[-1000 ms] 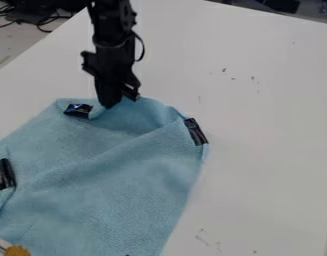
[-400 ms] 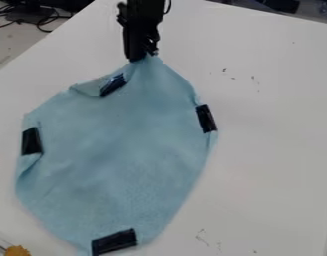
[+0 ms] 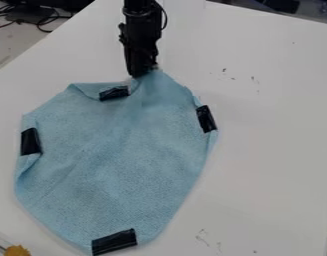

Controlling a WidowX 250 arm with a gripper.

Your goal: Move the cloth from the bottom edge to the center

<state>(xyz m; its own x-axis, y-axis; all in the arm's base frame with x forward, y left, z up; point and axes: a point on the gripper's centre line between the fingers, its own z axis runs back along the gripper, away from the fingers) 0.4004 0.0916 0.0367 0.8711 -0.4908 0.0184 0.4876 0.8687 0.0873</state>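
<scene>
Evidently the carrying step is in hand, and it looks well along. The end effector hangs at the upper end of the cloth, narrow, with a gathered bit of the blue fabric pinched at its tips; the material rises to a peak there, its corner drawn toward the grip. The rest of the cloth lies spread over the white surface, covering the middle and the left of the view, while its lower end, with a black patch on it, reaches nearly to the bottom edge. Three more patches sit near its rim: one just beside the grip, one at the right, one at the left.

By my reading, much of the fabric already counts as central, though the low end still trails. The next move calls for a choice: draw the held corner a little farther from the bottom edge, keeping low so the cloth slides flat, or, if this placement will do, set the corner down, let go and rise straight up. A sideways exit could drag the corner or fold it over.
</scene>
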